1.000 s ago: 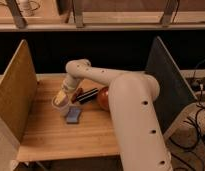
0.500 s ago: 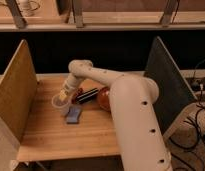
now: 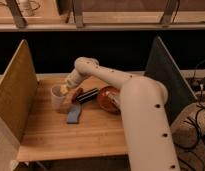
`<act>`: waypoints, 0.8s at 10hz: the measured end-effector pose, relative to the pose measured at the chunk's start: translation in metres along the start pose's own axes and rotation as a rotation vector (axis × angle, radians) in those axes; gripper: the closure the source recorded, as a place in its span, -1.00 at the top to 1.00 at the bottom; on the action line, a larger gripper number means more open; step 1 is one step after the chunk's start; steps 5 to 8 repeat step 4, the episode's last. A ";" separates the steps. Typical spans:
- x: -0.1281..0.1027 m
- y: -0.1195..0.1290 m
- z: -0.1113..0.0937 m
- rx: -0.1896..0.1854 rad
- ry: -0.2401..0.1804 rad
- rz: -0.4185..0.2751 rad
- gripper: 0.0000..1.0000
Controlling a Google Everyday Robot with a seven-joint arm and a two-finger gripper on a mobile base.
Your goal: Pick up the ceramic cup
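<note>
The ceramic cup (image 3: 58, 98) is small, pale and round, and stands upright on the left part of the wooden table (image 3: 61, 137). My gripper (image 3: 64, 89) comes down from the arm's elbow (image 3: 86, 65) and sits right at the cup's rim, at its upper right side. Its tip overlaps the cup's opening. The reddish-brown bowl (image 3: 108, 98) stands to the right of the cup, partly behind my arm.
A dark cylinder (image 3: 88, 95) lies between cup and bowl. A blue flat object (image 3: 73, 114) lies just in front of the cup. Wooden panel (image 3: 16, 90) walls the left side, a grey panel (image 3: 166, 75) the right. My arm's big white link (image 3: 146, 125) covers the table's right.
The elbow has shifted a little to the right. The gripper has stayed at the cup's rim, and the cup has moved with it.
</note>
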 end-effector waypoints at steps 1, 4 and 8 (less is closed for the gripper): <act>-0.011 -0.003 -0.032 0.028 -0.111 0.000 -1.00; -0.001 -0.008 -0.095 0.104 -0.271 0.027 -1.00; -0.001 -0.008 -0.095 0.104 -0.271 0.027 -1.00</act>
